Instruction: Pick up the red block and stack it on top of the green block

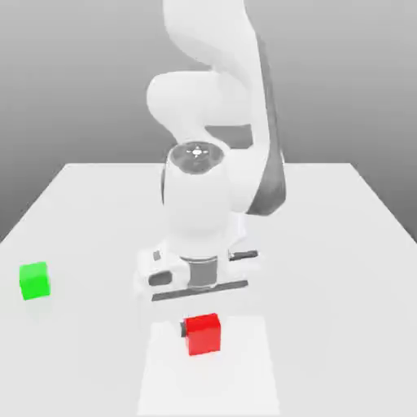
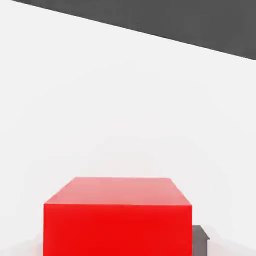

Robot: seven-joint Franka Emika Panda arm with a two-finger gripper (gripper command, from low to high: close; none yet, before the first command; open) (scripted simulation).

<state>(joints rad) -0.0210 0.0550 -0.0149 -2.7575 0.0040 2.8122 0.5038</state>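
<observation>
The hand (image 1: 200,330) is clenched on the red block (image 1: 204,335), as we see it, with a dark fingertip (image 1: 183,329) against the block's side toward the exterior view's left. In the hand view we see that dark fingertip again, close along one side of the red block, whose upper face looks paler than the strongly red face next to it. We find the block beneath the arm (image 1: 198,204), near the middle of the exterior view's width and toward the near part of the tabletop (image 1: 326,244). It looks upright to us, slightly turned, and we cannot tell whether its underside touches the tabletop. Around and below it in the exterior view we see a brighter patch (image 1: 244,383) with straight edges.

The green block (image 1: 35,281) sits on the tabletop toward the exterior view's left, well apart from the red block and farther back than it. We see the two blocks apart, so the red one is not on top of the green one. The arm reaches down from above, and we see long dark strips (image 1: 200,291) on the white housing just over the red block.
</observation>
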